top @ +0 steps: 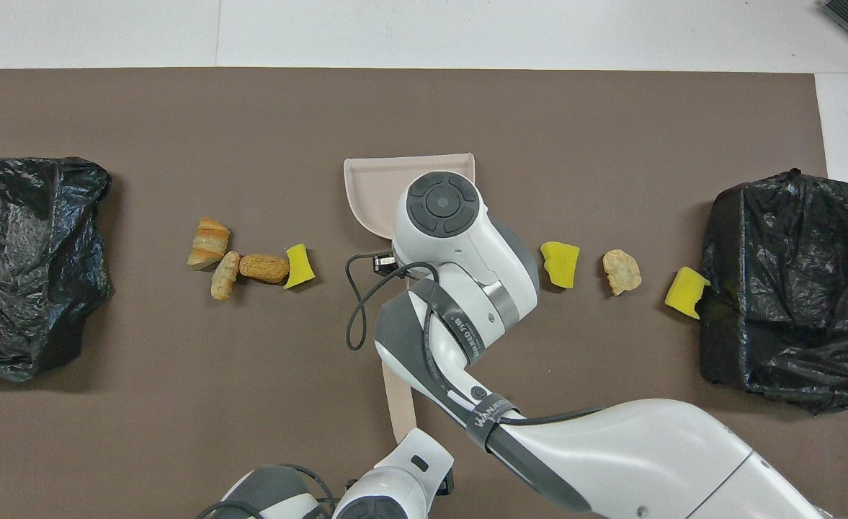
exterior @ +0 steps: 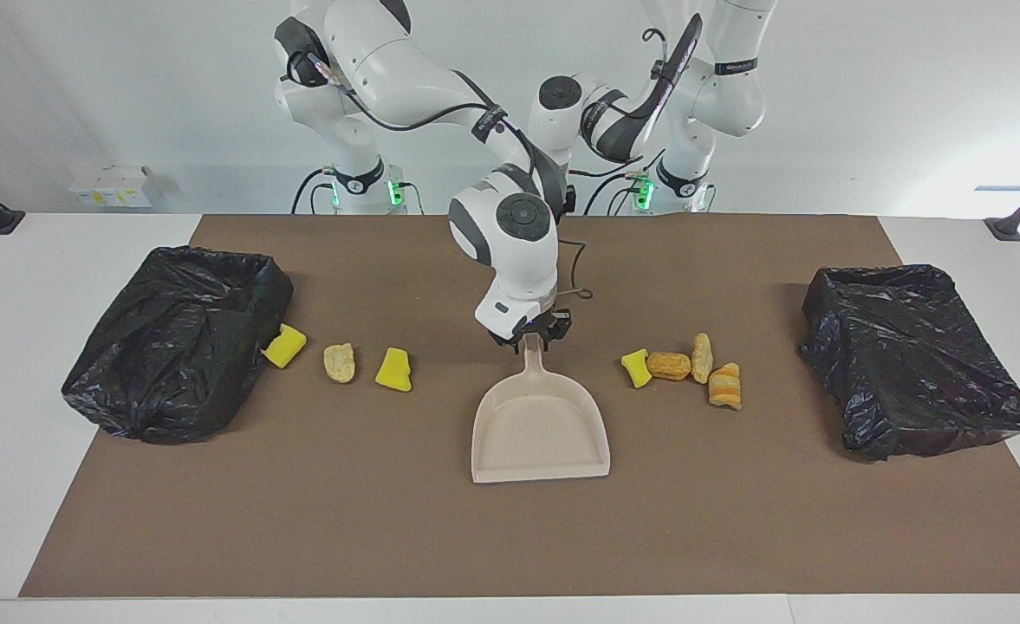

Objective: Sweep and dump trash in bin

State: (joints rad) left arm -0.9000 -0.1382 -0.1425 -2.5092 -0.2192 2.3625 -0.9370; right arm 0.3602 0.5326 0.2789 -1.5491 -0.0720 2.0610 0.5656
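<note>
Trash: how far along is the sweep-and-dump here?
Done: nothing. All seven trash lumps lie on the mat, three by the bin at the right arm's end and four toward the left arm's end, and the dustpan is empty. In hand: the right gripper is at the dustpan's handle, and the left gripper is over a beige tool nearer the robots. Left: sweeping, then dumping.
</note>
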